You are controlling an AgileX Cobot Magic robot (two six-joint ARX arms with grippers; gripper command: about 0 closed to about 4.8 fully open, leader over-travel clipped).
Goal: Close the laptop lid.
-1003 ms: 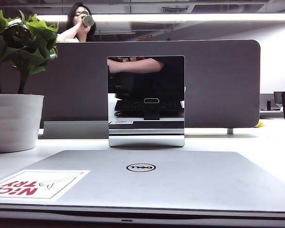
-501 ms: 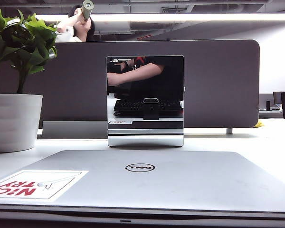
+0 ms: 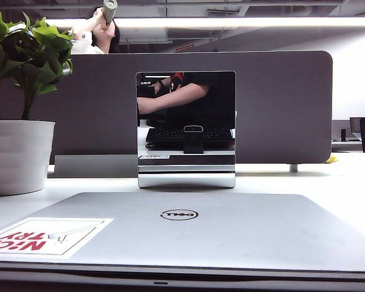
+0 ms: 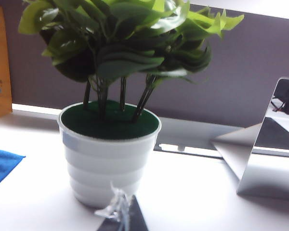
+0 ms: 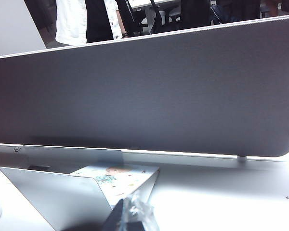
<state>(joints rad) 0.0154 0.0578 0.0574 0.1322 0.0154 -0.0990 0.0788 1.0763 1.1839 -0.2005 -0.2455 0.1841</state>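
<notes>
Exterior view: the laptop lid (image 3: 188, 234) lies flat and shut across the foreground, matte silver face up, with the oval Dell logo (image 3: 179, 215) near its middle and a white sticker with red letters (image 3: 45, 237) at its left corner.
In the exterior view: a small square mirror (image 3: 186, 129) stands upright on the white table (image 3: 328, 188) just behind the lid, reflecting a keyboard and a forearm; neither gripper appears here.
Left wrist view: a white ribbed pot (image 4: 109, 153) with a green leafy plant (image 4: 125, 38) fills the middle, with the mirror's side at one edge, a blue cloth (image 4: 1, 163) and an orange packet (image 4: 0, 62) at the other.
Left gripper: only a blurred pale tip (image 4: 119, 211) shows at the frame's lower edge, near the pot; whether its jaws are apart or together cannot be told.
Right wrist view: the grey rounded partition board (image 5: 149, 91) spans the frame, with the mirror's silver back (image 5: 58, 199) and an illustrated card (image 5: 118, 178) on the table in front of it.
Right gripper: a dark blurred tip (image 5: 132, 214) beside the card; jaw state cannot be told.
Behind the partition: a person (image 3: 97, 30) raising a bottle in the exterior view, and standing people in the right wrist view.
</notes>
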